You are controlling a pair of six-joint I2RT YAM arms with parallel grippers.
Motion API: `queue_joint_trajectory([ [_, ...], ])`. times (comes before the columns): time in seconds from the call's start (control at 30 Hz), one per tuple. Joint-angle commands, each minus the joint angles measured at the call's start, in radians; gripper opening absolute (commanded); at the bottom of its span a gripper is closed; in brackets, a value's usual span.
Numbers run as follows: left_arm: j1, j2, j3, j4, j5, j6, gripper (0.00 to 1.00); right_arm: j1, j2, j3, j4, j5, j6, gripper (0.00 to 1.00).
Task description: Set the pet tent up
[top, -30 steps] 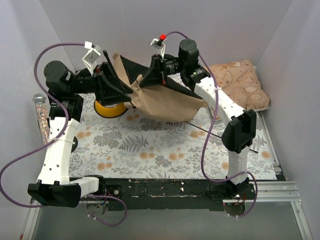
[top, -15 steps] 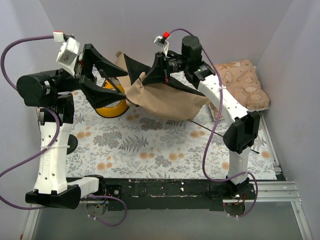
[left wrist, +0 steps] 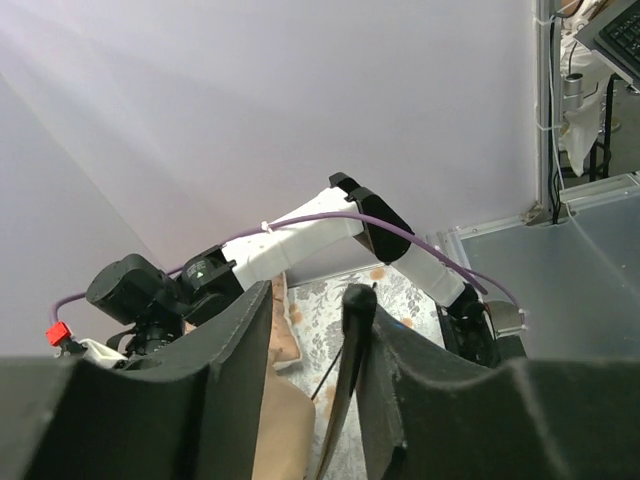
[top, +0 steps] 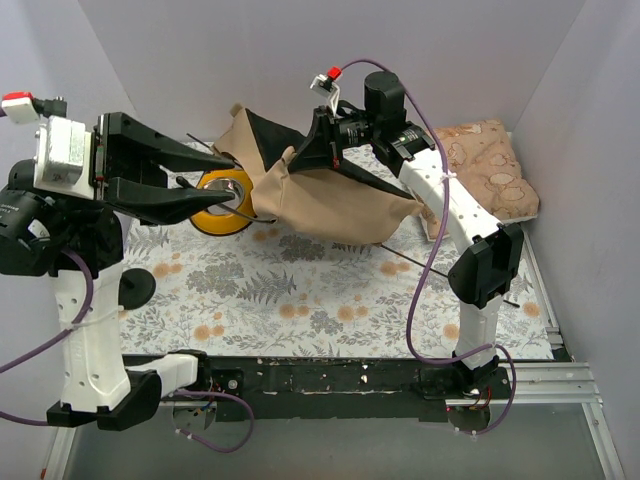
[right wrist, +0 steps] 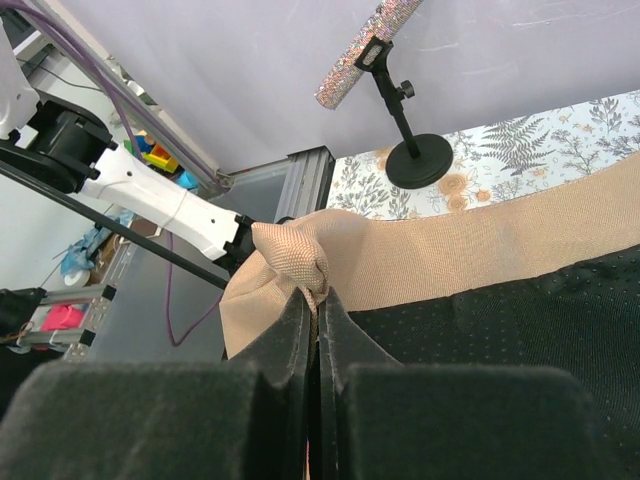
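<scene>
The pet tent (top: 330, 205) hangs crumpled at the back of the mat, tan shell out and black underside showing on top. My right gripper (top: 291, 166) is shut on a bunched fold of its tan fabric (right wrist: 300, 260), the fingers (right wrist: 318, 300) pressed together around it. My left gripper (top: 236, 172) is raised at the left, pointing at the tent's left edge, with its jaws apart. In the left wrist view a thin black pole (left wrist: 346, 385) lies against the inner face of one finger; the other finger stands clear of it. The tan fabric (left wrist: 285, 425) shows through that gap.
A yellow bowl (top: 222, 203) sits under the left fingertips beside the tent. A patterned cushion (top: 490, 165) lies at the back right. A glittery microphone stand (right wrist: 415, 165) is at the left, its base (top: 140, 290) on the floral mat (top: 300, 300). A loose pole (top: 440, 272) lies on the mat.
My left arm has lifted and pulled back to the left, away from the tent's left edge; its jaws spread wide, then narrowed. My right gripper keeps its hold on the fabric.
</scene>
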Motion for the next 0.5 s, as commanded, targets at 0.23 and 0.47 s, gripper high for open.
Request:
queue_joint_trajectory([
  [0.23, -0.004, -0.081, -0.153, -0.051, -0.05, -0.056, 0.25, -0.003, -0.065, 0.02, 0.027, -0.021, -0.013, 0.01],
  [0.47, -0.004, -0.13, -0.302, 0.009, -0.073, -0.147, 0.3, -0.003, -0.08, 0.003, 0.046, -0.023, -0.014, 0.01],
])
